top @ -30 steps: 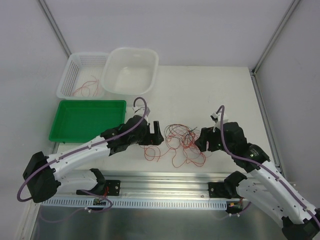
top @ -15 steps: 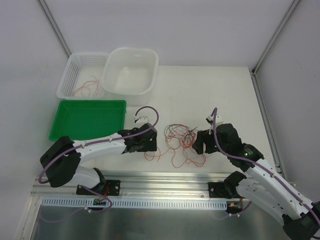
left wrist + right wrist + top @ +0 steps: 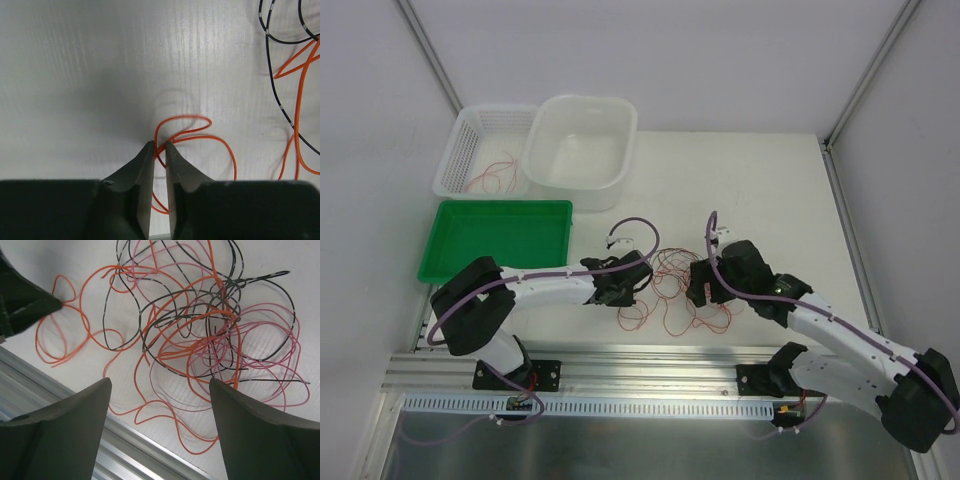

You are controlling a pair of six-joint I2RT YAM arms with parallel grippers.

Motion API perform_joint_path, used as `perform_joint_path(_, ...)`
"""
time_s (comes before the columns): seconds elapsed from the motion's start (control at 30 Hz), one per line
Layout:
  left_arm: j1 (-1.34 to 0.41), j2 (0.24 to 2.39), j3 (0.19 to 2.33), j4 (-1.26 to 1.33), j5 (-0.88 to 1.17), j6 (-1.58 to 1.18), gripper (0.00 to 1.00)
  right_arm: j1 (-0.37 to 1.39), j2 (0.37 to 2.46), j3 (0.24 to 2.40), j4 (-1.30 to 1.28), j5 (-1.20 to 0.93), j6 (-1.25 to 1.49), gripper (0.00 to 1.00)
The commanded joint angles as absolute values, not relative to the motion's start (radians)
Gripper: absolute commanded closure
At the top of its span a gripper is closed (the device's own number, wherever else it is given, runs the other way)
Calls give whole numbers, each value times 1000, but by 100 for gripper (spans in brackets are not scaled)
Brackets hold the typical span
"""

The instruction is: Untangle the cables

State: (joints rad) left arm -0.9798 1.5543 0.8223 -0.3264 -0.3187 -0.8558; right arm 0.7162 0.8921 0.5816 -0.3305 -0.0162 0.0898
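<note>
- Tangle of thin orange, pink and black wire cables (image 3: 685,290) (image 3: 200,330) lies mid white counter (image 3: 740,190), toward its 6 o'clock edge.
- Left gripper (image 3: 638,283) (image 3: 159,146) at tangle's 9 o'clock, tips low at the counter, nearly pressed together, pinching a stray orange cable loop (image 3: 182,117).
- Right gripper (image 3: 698,285) (image 3: 160,382) at tangle's 3 o'clock, spread wide over the tangle, holding nothing.
- More thin red cables (image 3: 492,178) in white slotted plastic basket (image 3: 460,150) at 11 o'clock.
</note>
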Motion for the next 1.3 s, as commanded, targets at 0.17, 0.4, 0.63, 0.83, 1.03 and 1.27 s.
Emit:
perform_joint_path(0.17,-986,1473,808,-350,-371,-822,100,784,1188,698,-222,178,144,16)
perform_joint_path(0.4,-965,1255,822,-501,-489,-767,100,744,1316,726,-219,314,153,49)
perform_joint_path(0.63,-887,1022,934,-652,-512,-651,100,566,1201,712,-314,324,192,99)
perform_joint_path(0.83,-766,873,1136,-770,-489,-513,100,384,1098,765,-442,328,210,99)
perform_joint_path(1.03,-739,865,1443,-891,-550,-345,100,192,1101,769,-454,207,239,99)
perform_joint_path(1.27,-736,916,1627,-922,-721,-241,100,110,1154,753,-448,150,242,80)
